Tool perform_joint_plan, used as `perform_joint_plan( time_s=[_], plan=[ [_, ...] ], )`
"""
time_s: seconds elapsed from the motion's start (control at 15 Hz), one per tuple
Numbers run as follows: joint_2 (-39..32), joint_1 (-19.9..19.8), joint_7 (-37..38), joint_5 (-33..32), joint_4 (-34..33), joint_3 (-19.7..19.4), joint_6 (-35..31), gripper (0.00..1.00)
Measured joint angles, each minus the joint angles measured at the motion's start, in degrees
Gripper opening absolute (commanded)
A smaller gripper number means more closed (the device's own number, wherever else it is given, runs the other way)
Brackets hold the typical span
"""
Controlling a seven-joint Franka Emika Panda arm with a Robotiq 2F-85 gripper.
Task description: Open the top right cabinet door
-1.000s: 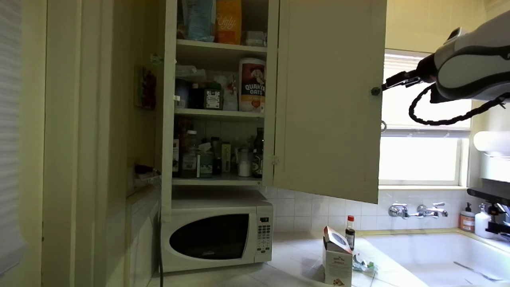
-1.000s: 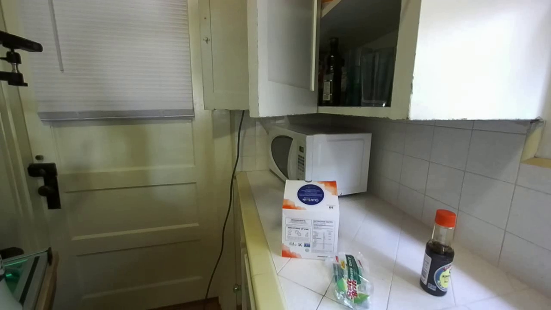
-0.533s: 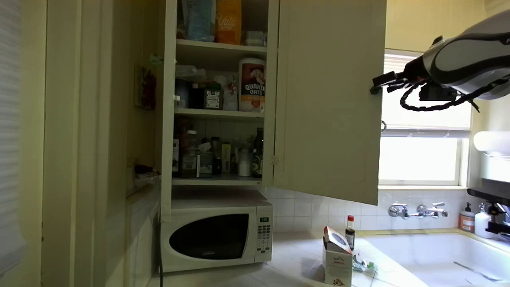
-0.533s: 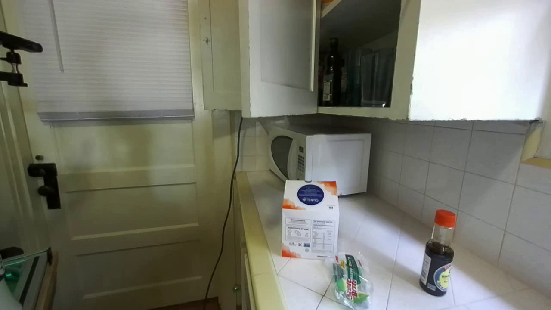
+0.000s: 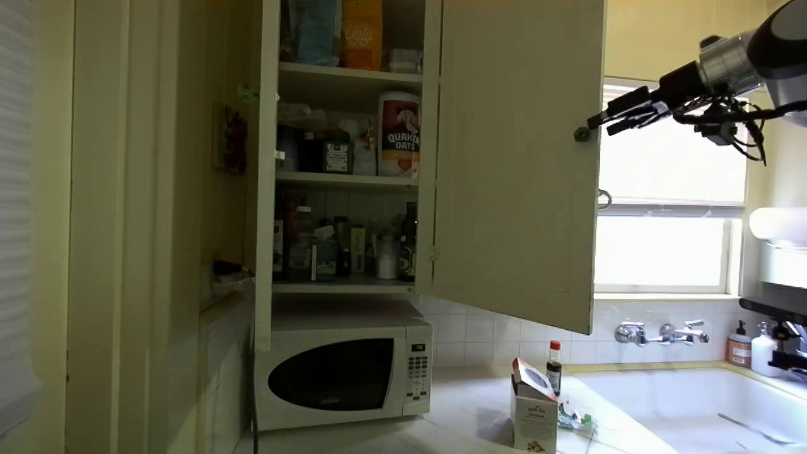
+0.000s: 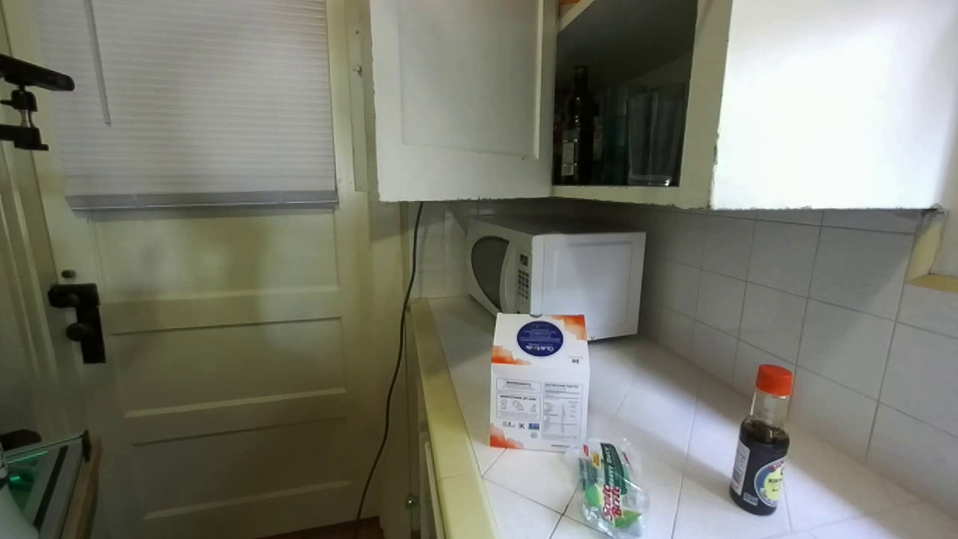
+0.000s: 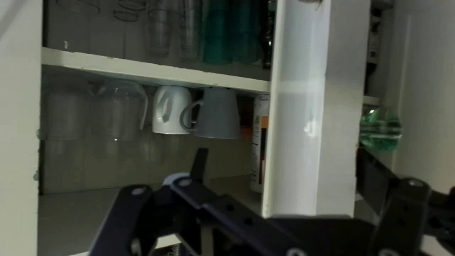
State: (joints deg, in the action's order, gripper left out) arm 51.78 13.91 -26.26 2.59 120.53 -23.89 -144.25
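Door (image 5: 514,170) partly open, wider swing likely left to do; gripper (image 5: 602,126) spread astride its free edge, 2 o'clock in an exterior view.

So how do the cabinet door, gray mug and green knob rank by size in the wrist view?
1. Cabinet door, running off the top
2. Gray mug
3. Green knob; probably nearer than the mug, so really even smaller

I note the cabinet door (image 6: 464,90) standing open, dark bottle (image 6: 578,131) and glasses (image 6: 653,138) within. Below, a white microwave (image 6: 587,277) sits on the tiled worktop (image 6: 658,404); nearer me, a carton (image 6: 539,389), a plastic-wrapped packet (image 6: 612,490) and an upright red-capped bottle (image 6: 762,453).
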Motion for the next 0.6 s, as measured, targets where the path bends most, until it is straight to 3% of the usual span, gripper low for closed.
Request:
perform_joint_plan(
  time_s=[0.33,0.6],
  plan=[
    [5.07,5.87,-2.63,4.76,-0.69,0.00,9.65,1.00],
    [5.48,6.44,-5.08,10.78,-1.52,0.56,16.46,1.00]
  ],
)
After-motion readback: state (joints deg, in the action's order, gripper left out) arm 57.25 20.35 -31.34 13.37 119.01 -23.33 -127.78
